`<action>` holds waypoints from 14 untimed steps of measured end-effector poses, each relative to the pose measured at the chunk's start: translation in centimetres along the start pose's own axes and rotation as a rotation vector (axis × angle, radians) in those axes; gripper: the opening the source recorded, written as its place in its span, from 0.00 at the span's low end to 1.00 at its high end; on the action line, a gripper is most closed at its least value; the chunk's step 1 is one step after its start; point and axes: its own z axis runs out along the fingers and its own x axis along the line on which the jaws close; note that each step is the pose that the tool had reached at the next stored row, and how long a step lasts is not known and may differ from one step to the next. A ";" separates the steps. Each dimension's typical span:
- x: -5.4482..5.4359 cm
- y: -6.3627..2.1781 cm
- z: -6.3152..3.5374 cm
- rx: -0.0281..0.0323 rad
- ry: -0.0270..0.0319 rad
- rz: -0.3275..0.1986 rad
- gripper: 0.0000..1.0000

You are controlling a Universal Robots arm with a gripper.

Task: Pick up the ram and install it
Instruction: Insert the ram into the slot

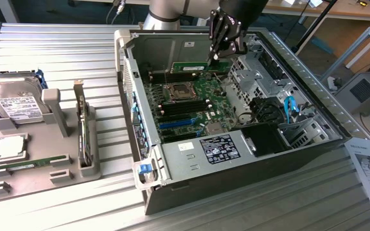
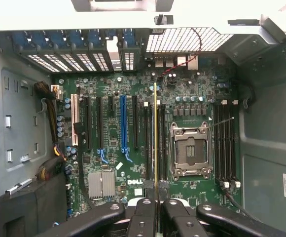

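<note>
Over the motherboard [image 2: 114, 148], above the black slots [image 2: 146, 133] beside the socket [image 2: 190, 150], my gripper [image 1: 219, 57] was clamped on the ram [image 1: 194, 68], held edge-down.

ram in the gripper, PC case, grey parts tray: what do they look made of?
ram: thin green circuit board, matte; likely fibreglass laminate.
PC case: bare grey sheet metal, dull sheen, folded and perforated; probably steel.
parts tray: matte grey, blocky moulded shapes; looks plastic, uncertain.
</note>
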 end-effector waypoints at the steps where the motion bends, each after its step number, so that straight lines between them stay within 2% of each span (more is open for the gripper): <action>1: 0.0 0.00 0.00 0.0000 0.0000 0.000 0.12; 14: 0.2 -0.21 1.67 0.0000 0.0000 0.000 0.12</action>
